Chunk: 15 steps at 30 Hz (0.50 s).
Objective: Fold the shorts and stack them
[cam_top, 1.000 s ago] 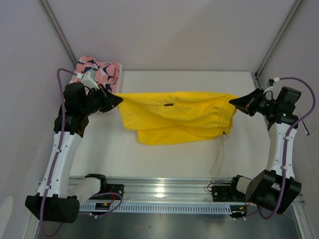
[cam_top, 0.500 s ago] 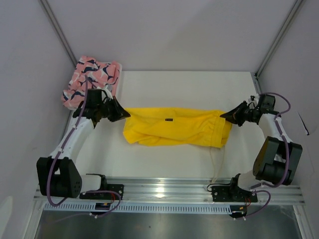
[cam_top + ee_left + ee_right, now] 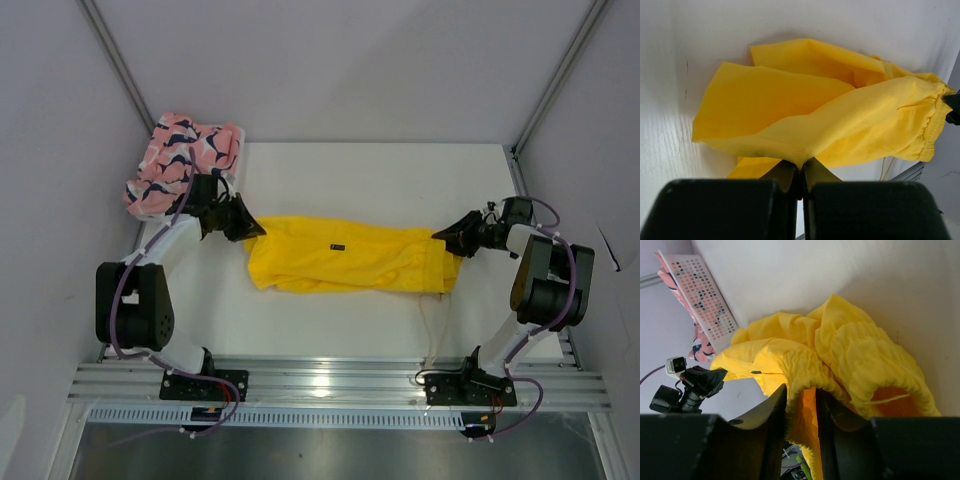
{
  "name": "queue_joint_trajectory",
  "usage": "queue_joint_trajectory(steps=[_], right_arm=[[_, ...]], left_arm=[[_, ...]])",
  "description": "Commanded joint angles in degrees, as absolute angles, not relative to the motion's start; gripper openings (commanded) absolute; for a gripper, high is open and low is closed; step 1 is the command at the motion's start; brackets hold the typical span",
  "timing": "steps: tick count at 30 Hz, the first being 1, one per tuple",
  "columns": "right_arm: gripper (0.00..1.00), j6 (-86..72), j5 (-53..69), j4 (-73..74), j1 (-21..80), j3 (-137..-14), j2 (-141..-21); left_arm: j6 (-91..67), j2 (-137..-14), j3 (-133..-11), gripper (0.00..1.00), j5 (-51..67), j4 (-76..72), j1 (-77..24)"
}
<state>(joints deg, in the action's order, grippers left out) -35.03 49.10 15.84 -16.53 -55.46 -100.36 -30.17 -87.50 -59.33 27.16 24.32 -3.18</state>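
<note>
**Yellow shorts stretched between both hands on the counter**

The white counter (image 3: 380, 180) carries the yellow shorts (image 3: 340, 262), which lie across its middle as a long, flattened band running left to right, with the gathered elastic waist at the right end. The pink shorts (image 3: 180, 160), printed in navy and white, sit bunched at the far left corner by the white mesh basket (image 3: 702, 297). Whether they lie in it or on it cannot be told. They are well apart from the yellow pair.

The left hand (image 3: 250, 228) is low at the band's left end, clenched on a pinch of yellow cloth. The right hand (image 3: 445, 238) is low at the right end, opening around the waistband, with cloth bulging between its fingers.

A pale drawstring (image 3: 432, 320) trails from the waist toward the near edge. A small dark label (image 3: 338, 246) sits mid-band, and its writing is too small to read.
</note>
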Motion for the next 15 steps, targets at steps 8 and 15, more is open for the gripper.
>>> queue_joint_trajectory(steps=[8,15], right_arm=[[0.39,-29.4,48.4,10.7,-14.4,-53.6,-95.6],[0.18,-27.9,47.2,11.3,-13.6,-53.0,-95.7]], left_arm=[[-31.6,-93.4,-64.6,0.0,27.6,19.4,-2.5],[-31.4,-93.3,-65.0,0.0,27.2,19.6,-2.5]])
